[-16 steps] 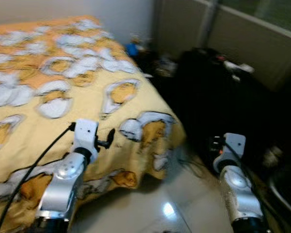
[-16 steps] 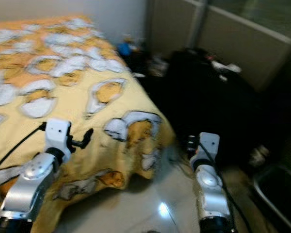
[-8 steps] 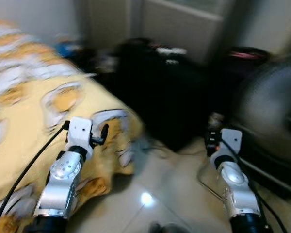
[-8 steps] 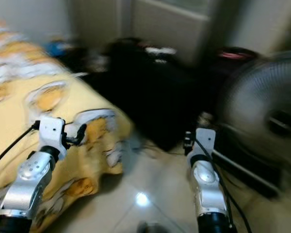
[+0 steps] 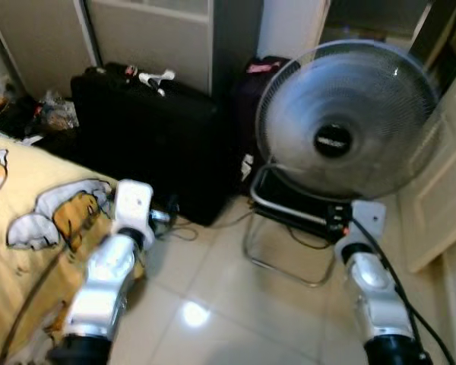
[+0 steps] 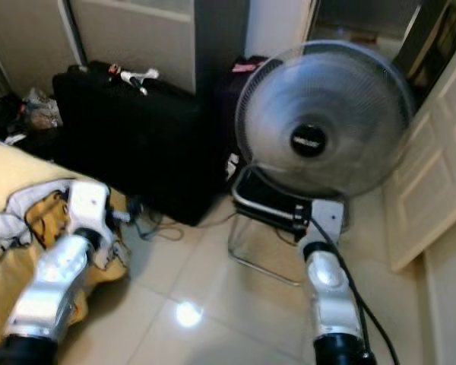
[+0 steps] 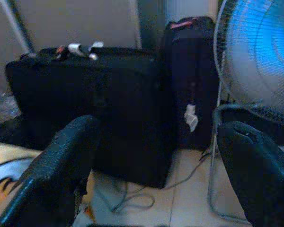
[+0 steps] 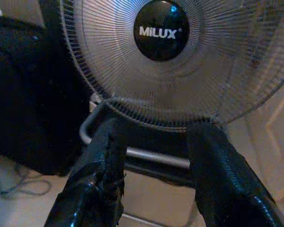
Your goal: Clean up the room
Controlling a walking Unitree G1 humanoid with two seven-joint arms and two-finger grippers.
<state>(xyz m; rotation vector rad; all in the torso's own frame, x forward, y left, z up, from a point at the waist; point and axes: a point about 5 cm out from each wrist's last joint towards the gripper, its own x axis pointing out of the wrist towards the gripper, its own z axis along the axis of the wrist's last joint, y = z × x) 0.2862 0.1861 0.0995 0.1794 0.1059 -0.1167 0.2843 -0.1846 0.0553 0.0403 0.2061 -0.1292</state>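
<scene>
Facing fan (image 5: 348, 118) ahead right, suitcase (image 5: 148, 137) far left, bed (image 5: 30, 228) near left. Left gripper (image 7: 156, 165) fingers wide apart, empty; right gripper (image 8: 156, 156) fingers apart, empty. Clutter (image 5: 49, 114) far left; keep arms clear of fan while picking target.

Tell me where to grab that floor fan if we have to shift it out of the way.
I'd take the fan by its metal tube frame under the round grille, coming straight in from the front with the right gripper, which is open and already faces that bar. The bar looks slim enough for the fingers; the wire grille seems too broad and flimsy to clamp.
</scene>
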